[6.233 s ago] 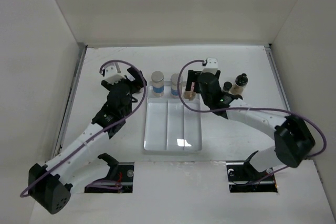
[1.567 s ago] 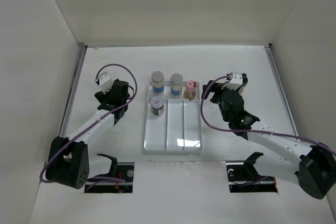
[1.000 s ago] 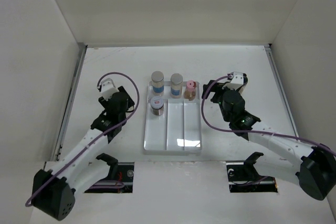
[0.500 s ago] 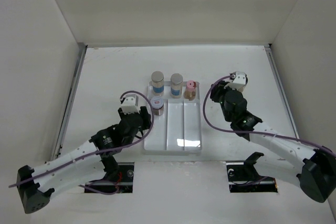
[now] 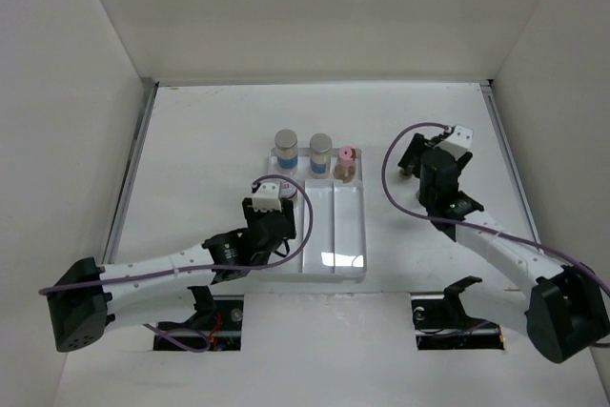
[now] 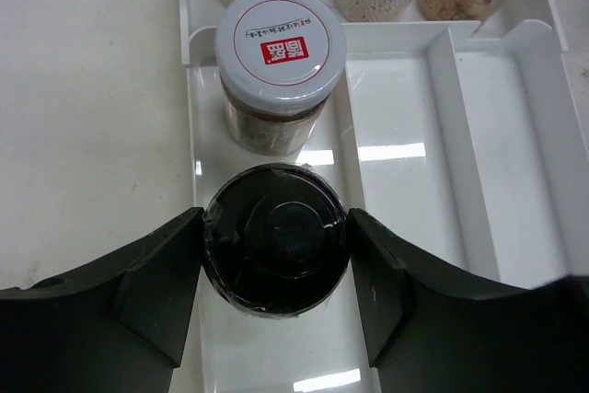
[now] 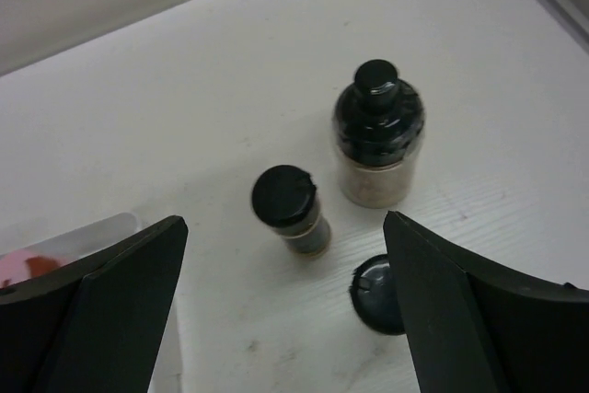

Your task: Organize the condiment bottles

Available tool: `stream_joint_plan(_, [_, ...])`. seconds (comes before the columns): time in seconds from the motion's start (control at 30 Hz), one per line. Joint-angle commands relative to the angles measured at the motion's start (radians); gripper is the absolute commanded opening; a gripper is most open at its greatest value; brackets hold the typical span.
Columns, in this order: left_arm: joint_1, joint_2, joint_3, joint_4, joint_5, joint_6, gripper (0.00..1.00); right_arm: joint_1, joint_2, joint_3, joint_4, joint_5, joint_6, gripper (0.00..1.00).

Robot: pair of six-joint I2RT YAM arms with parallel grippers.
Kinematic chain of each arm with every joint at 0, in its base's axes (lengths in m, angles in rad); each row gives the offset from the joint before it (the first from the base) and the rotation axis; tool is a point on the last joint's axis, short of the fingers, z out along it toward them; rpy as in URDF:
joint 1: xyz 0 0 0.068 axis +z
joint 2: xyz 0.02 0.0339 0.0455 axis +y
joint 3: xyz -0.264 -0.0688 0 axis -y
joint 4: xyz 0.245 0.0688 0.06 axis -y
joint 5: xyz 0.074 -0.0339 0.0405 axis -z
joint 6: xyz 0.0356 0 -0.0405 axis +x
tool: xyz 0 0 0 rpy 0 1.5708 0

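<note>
Tray: 4 jars in. Left gripper clamped on 5th, black-lidded jar, at left lane. Right gripper spread, empty; 3 black-capped bottles not yet in, on table.

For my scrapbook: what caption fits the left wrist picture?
Left fingers hold a black-capped jar over the tray, beside a white-lidded jar.

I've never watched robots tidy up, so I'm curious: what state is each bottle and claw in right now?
Left gripper: shut on the black-capped jar, above the tray.
Right gripper: open, empty.
White-lidded jar: upright in tray, closed.
Blue-labelled jars: upright, closed.
Pink-capped bottle: upright, closed.
Three black-capped bottles: upright on table, closed.
</note>
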State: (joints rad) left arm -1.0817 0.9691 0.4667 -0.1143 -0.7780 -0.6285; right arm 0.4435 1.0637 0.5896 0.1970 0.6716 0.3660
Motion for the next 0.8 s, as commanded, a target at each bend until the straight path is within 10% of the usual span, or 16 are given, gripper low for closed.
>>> stream_joint_plan(0.0, [-0.008,0.005,-0.008,0.073,-0.023,0.006,0.44,-0.059,0.065,0.075,-0.028,0.019,0.002,0.96])
stream_joint_plan(0.37, [0.021,-0.081,-0.051,0.091,-0.021,0.021,0.86,-0.102,0.295,0.223,-0.05,-0.132,-0.002,0.91])
stream_joint_plan(0.77, [0.183,-0.38,-0.166,0.336,0.034,0.136,0.9,-0.16,0.395,0.269,-0.051,-0.208,0.019,0.7])
